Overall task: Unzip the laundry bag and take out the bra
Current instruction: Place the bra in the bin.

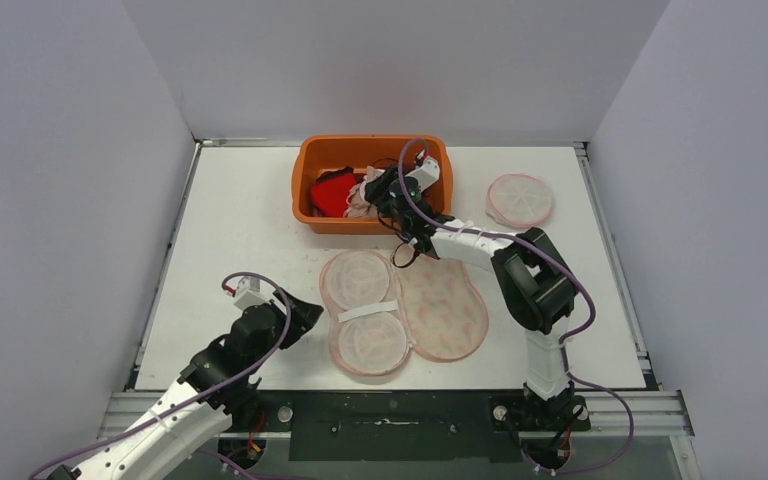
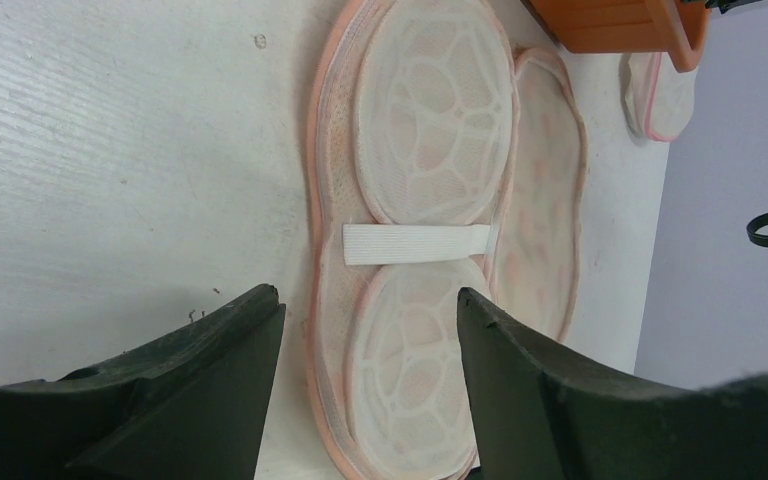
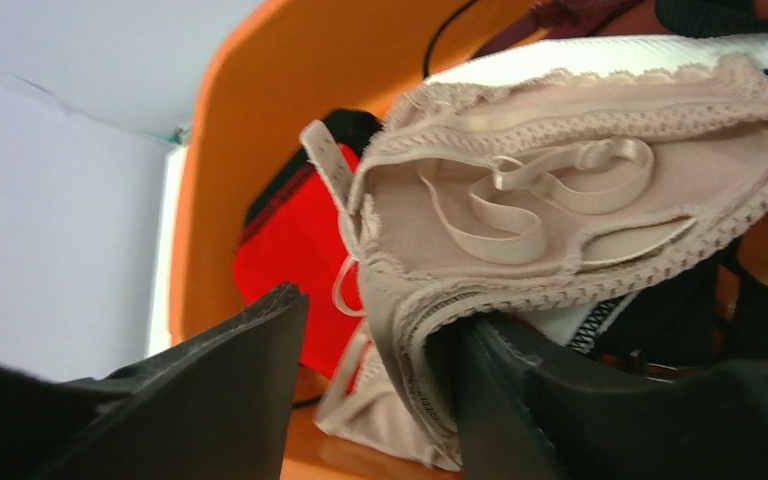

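Note:
The pink mesh laundry bag (image 1: 365, 310) lies on the table with its lid flap (image 1: 448, 300) folded out to the right. A white elastic strap (image 2: 415, 243) crosses its waist. My left gripper (image 1: 310, 312) sits just left of the bag, open and holding nothing; in its wrist view the left gripper (image 2: 370, 310) frames the bag (image 2: 430, 140). The beige lace bra (image 3: 560, 190) lies in the orange bin (image 1: 310, 170). My right gripper (image 3: 380, 330) is open over the bin, with the bra's edge draped against its right finger (image 3: 560, 400).
A red garment (image 3: 290, 250) and dark clothes share the bin with the bra. A second round mesh bag (image 1: 520, 198) lies at the back right. White walls close in the table on three sides.

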`<state>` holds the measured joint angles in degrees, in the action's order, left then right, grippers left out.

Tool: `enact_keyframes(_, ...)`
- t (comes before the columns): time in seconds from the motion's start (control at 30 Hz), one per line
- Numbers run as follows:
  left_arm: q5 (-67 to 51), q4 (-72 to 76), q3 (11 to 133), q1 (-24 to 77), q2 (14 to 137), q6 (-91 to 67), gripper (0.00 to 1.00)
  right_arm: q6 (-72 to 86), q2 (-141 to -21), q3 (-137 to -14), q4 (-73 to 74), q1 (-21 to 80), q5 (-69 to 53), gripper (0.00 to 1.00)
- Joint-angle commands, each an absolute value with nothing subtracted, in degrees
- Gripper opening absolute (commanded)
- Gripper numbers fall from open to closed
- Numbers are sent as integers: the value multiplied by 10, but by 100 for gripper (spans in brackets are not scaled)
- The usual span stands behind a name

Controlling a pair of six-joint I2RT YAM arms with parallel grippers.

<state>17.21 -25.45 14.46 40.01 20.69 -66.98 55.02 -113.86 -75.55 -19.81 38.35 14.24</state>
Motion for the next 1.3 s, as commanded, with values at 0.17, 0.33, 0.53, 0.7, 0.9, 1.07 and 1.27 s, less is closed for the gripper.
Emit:
enact_keyframes(0.17, 163, -222, 147, 398, 222, -673, 62, 545, -1120, -770, -186, 377, 90, 14)
enact_keyframes(0.33, 166, -228, 153, 398, 220, -670, 62, 632, -1113, -715, -352, 353, 19, 5)
enact_keyframes(0.53, 174, -240, 160, 398, 212, -666, 62, 734, -1130, -701, -485, 332, -50, 5)
enact_keyframes(0.7, 176, -242, 159, 398, 207, -667, 62, 762, -1156, -718, -531, 333, -56, 5)
enact_keyframes(0.9, 179, -241, 153, 398, 207, -671, 62, 756, -1209, -755, -507, 343, -34, 5)
enact_keyframes(1.07, 176, -234, 145, 398, 209, -674, 62, 744, -1236, -774, -498, 356, -29, 5)
enact_keyframes(1.27, 178, -236, 146, 397, 208, -670, 62, 715, -1218, -775, -431, 365, -65, 57)
